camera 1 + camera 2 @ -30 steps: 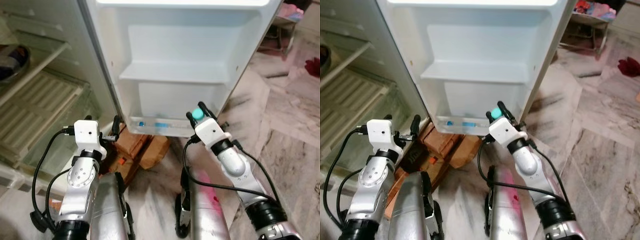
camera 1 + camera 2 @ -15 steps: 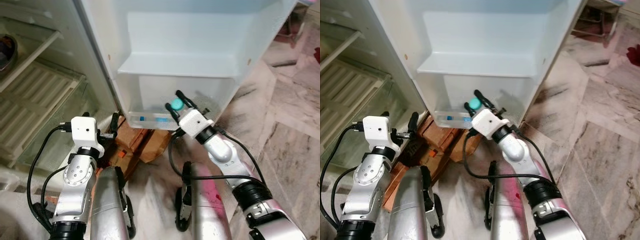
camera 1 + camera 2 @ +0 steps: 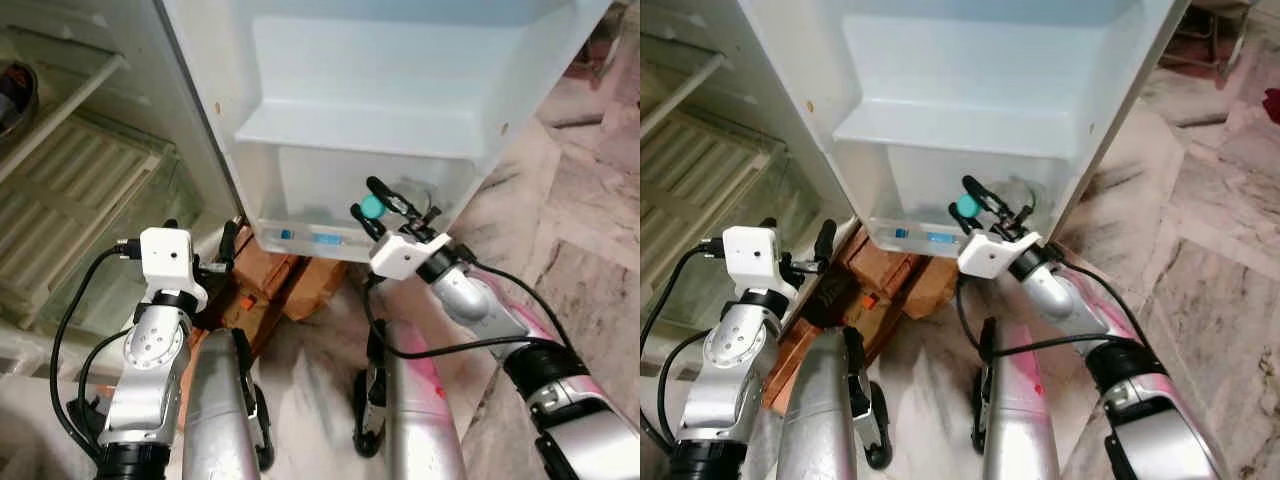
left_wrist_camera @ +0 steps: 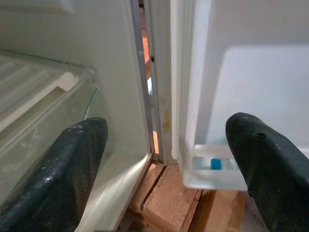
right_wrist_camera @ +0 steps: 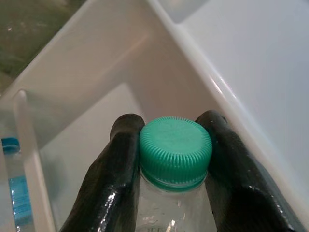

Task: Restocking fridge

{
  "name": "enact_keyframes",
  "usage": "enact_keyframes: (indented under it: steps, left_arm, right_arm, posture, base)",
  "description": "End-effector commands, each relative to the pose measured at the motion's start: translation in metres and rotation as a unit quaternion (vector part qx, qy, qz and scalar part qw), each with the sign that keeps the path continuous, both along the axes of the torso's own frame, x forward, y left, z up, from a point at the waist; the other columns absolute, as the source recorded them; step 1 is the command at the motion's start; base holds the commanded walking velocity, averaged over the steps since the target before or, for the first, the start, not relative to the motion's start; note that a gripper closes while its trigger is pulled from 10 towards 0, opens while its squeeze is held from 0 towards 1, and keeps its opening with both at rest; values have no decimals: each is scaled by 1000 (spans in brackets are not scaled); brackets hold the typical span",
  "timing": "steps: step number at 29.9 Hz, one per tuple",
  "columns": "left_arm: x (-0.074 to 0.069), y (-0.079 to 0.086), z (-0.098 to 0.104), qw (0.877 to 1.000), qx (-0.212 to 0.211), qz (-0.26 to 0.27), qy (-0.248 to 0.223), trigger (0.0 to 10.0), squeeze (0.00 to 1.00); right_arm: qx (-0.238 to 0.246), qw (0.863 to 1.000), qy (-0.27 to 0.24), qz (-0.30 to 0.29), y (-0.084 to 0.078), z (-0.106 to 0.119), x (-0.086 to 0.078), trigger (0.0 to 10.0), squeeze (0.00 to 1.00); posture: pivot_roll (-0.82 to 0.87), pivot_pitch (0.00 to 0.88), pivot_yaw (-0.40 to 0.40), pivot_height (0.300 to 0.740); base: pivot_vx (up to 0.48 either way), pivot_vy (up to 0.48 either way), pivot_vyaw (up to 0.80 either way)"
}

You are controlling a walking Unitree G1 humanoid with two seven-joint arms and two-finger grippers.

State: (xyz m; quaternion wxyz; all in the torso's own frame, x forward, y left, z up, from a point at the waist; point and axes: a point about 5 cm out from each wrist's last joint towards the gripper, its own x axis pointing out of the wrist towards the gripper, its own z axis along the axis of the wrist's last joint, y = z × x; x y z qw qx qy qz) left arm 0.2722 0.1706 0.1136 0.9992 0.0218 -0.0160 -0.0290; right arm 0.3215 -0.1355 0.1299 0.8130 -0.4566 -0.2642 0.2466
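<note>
Right gripper (image 5: 175, 159) clamps the clear bottle's ribbed green cap (image 5: 175, 151) inside the smooth white door shelf (image 3: 300, 238).

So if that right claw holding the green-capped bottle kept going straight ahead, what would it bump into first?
Most likely the white inner wall of the fridge door's bottom shelf. The right gripper, shut on the bottle, already points into it; depth is hard to judge.

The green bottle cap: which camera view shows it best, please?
The right wrist view: the green cap appears large and sharp, its ribbed edge clamped between the right gripper fingers. In the eye views it is a small teal dot at the door's bottom shelf.
</note>
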Motion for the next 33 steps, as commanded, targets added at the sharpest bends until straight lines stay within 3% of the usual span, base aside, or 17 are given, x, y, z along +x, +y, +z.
enact_keyframes:
  steps: [1, 7, 15, 22, 28, 30, 33]
  left_arm:
    - [-4, 3, -1, 1000, 7, 4, 6, 10000, 0]
    - [-6, 5, -1, 1000, 10, 4, 7, 10000, 0]
    - [-4, 2, -1, 1000, 10, -3, 10, 10000, 0]
    - [-2, 2, -1, 1000, 11, -5, 11, 10000, 0]
    - [-1, 1, -2, 1000, 12, -8, 12, 10000, 0]
    - [0, 1, -2, 1000, 12, -8, 12, 10000, 0]
    - [0, 1, -2, 1000, 12, -8, 11, 10000, 0]
  right_arm:
    - [-10, 1000, -12, -18, -12, 2, 3, 10000, 0]
    - [2, 997, 14, -76, -45, -9, -4, 10000, 0]
    - [17, 991, 55, -123, -68, -34, -25, 10000, 0]
    - [35, 984, 59, -164, -82, -35, -28, 10000, 0]
    - [78, 982, 40, -170, -73, -16, -9, 10000, 0]
    - [113, 978, 47, -166, -63, -7, 3, 10000, 0]
    - [147, 973, 60, -165, -58, -3, 9, 10000, 0]
  posture:
    - [57, 278, 33, 563]
    - [59, 275, 37, 563]
    - [53, 274, 42, 563]
    - [47, 273, 45, 563]
    - [46, 274, 48, 563]
    - [48, 274, 46, 563]
    - [52, 274, 45, 563]
  base:
    - [0, 0, 0]
    - [0, 0, 0]
    - [0, 0, 0]
    - [0, 0, 0]
    - [0, 0, 0]
    - [0, 0, 0]
    - [0, 0, 0]
